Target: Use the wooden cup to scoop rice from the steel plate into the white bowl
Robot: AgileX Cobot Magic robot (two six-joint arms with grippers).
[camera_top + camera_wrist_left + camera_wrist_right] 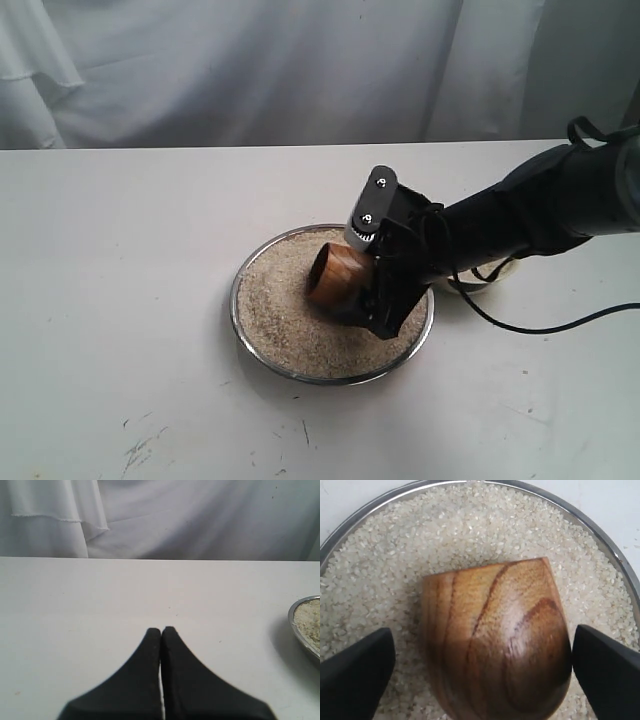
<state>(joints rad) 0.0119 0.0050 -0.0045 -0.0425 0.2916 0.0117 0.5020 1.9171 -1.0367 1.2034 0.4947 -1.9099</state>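
Cup [495, 640] lying on its side in the rice [470, 535], flanked by the wide-open right gripper [482, 652].
The cup is seen near the middle of the plate [233, 300], partly bedded in grains. One finger is at or against its side and the other stands apart, so nothing is judged to be held. The grasp is best made with the jaws centred across the cup's belly before closing, since smooth rounded wood is likely to roll or slip from an uneven pinch. The left gripper [161, 630] is closed on nothing, over the table [120, 300]. A pale rim behind the right arm is taken to be the bowl [478, 287], just beside the plate.
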